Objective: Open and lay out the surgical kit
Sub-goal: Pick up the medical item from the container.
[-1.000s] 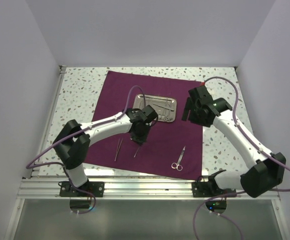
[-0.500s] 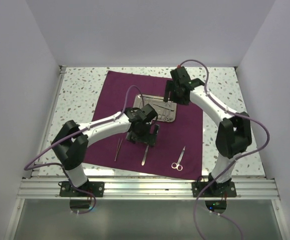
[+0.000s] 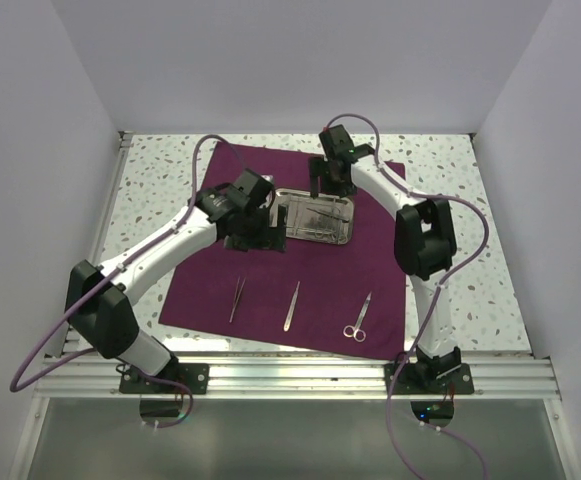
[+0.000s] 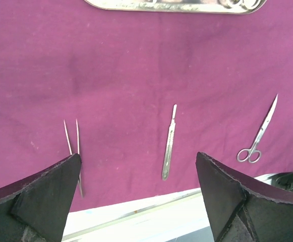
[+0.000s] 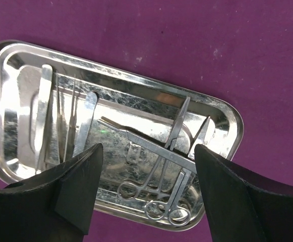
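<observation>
The dark purple cloth [image 3: 270, 270] of the surgical kit lies spread flat. On its near half lie tweezers [image 3: 237, 298], a slim steel handle [image 3: 292, 305] and scissors [image 3: 359, 317], side by side. The same three show in the left wrist view as tweezers [image 4: 71, 143], handle [image 4: 169, 142] and scissors [image 4: 258, 138]. The steel tray [image 3: 348, 238] sits mid-cloth. My left gripper [image 3: 266, 238] [image 4: 137, 156] hangs open and empty beside the tray's left end. My right gripper [image 3: 330, 188] [image 5: 148, 147] is open above the tray [image 5: 15, 55], over ring-handled forceps [image 5: 161, 171] and flat instruments [image 5: 43, 111].
Speckled tabletop [image 3: 160, 180] surrounds the cloth. White walls close in the left, back and right sides. An aluminium rail [image 3: 300, 370] runs along the near edge, just past the cloth's hem [image 4: 136, 201]. Purple cables loop off both arms.
My left gripper opened and left the slim handle on the cloth between tweezers and scissors, then drew back toward the tray's left end. My right arm swung from the right to over the tray.
</observation>
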Available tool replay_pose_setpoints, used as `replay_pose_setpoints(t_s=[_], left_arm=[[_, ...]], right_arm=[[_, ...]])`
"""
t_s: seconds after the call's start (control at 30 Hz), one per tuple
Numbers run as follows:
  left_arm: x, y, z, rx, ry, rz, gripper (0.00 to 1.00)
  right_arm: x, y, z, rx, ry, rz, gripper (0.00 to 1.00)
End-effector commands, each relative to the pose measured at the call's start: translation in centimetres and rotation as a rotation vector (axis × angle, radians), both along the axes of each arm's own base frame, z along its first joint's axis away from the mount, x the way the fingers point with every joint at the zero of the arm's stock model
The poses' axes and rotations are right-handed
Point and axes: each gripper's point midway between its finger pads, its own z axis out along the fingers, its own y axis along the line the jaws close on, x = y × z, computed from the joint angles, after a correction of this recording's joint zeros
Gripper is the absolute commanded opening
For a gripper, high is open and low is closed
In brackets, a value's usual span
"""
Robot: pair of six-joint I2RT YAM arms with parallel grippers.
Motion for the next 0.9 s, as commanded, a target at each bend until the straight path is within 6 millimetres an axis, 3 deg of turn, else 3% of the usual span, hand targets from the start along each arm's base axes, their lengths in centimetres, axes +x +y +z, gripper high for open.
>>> replay_pose_setpoints(t_s=[0.0, 0.5, 0.87], left_arm=[[-0.8, 1.1, -0.2, 0.036, 0.012, -0.015, 1.00], [0.0, 1.2, -1.2, 0.054, 0.030, -0.012, 0.98], [0.5, 1.3, -1.4, 0.071, 0.033, -0.021, 0.98]], right_arm=[[0.2, 0.1, 1.4, -0.009, -0.019, 0.071, 0.77], [-2.8, 0.4, -1.7, -0.035, 0.064, 0.148, 0.79], [-3.0, 0.5, -4.1, -0.038, 0.111, 0.149, 0.79]])
